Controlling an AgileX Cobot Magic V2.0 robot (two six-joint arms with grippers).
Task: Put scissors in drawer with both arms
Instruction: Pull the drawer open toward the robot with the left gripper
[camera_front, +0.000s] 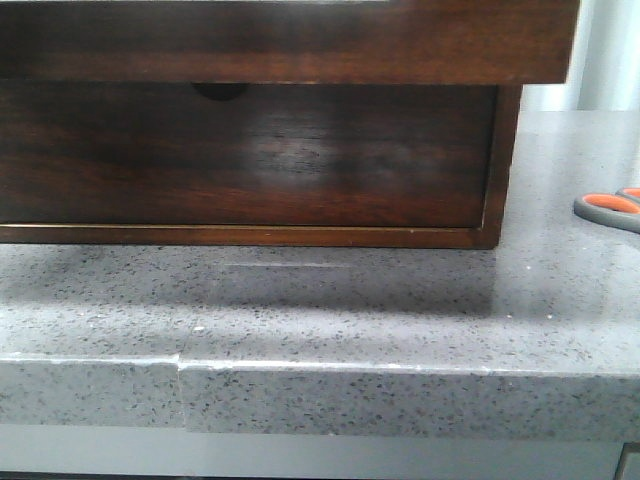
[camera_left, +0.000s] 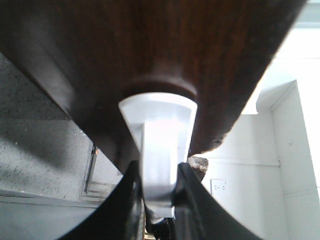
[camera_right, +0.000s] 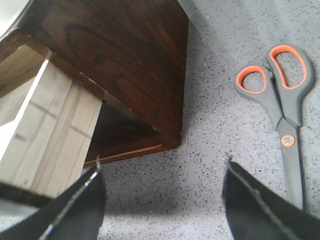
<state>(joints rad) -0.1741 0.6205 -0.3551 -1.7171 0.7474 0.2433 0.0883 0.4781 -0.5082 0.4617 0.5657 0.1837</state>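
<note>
The scissors (camera_right: 288, 131), grey with orange-lined loops, lie flat on the speckled counter to the right of the cabinet; in the front view they show at the right edge (camera_front: 608, 210). My right gripper (camera_right: 162, 165) hangs open above bare counter between cabinet and scissors, touching neither. The drawer (camera_front: 290, 40) is the wide dark front across the top of the front view, and it stands out toward the camera. Its pale wooden side (camera_right: 50, 120) shows pulled out. My left gripper (camera_left: 157, 167) is shut on the drawer's white strip (camera_left: 160, 130), set in the dark front (camera_left: 175, 45).
Below the drawer is a dark wooden front (camera_front: 250, 150) with a half-round finger notch (camera_front: 218, 90). The cabinet corner (camera_right: 170, 135) stands close to my right gripper. The grey counter (camera_front: 320, 300) ends in a front edge near the camera.
</note>
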